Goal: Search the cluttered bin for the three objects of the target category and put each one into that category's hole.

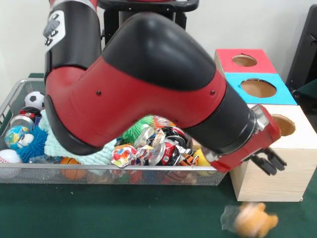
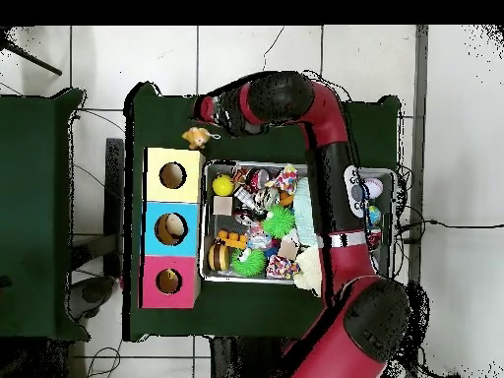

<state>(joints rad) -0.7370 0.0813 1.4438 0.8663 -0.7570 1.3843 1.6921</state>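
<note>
The cluttered bin (image 1: 99,173) is a silver wire-mesh basket full of toys, also seen in the overhead view (image 2: 386,177). A tan-brown teddy bear (image 1: 253,221) is in motion, blurred, above the green table, outside the bin and in front of the wooden box (image 1: 277,173). In the overhead view the bear (image 2: 199,136) is next to that box (image 2: 172,157). My gripper (image 1: 270,162) hangs above the bear at the box's front corner, open and empty; it also shows in the overhead view (image 2: 211,111). A yellow ball (image 1: 201,159) lies in the bin's corner nearest the box (image 2: 223,184).
Three boxes with round holes stand in a row beside the bin: wooden, blue (image 1: 257,88) and red (image 1: 245,62). My arm (image 1: 148,84) spans the bin and hides much of it. Balls, crushed cans and a green spiky toy (image 1: 138,130) fill the bin.
</note>
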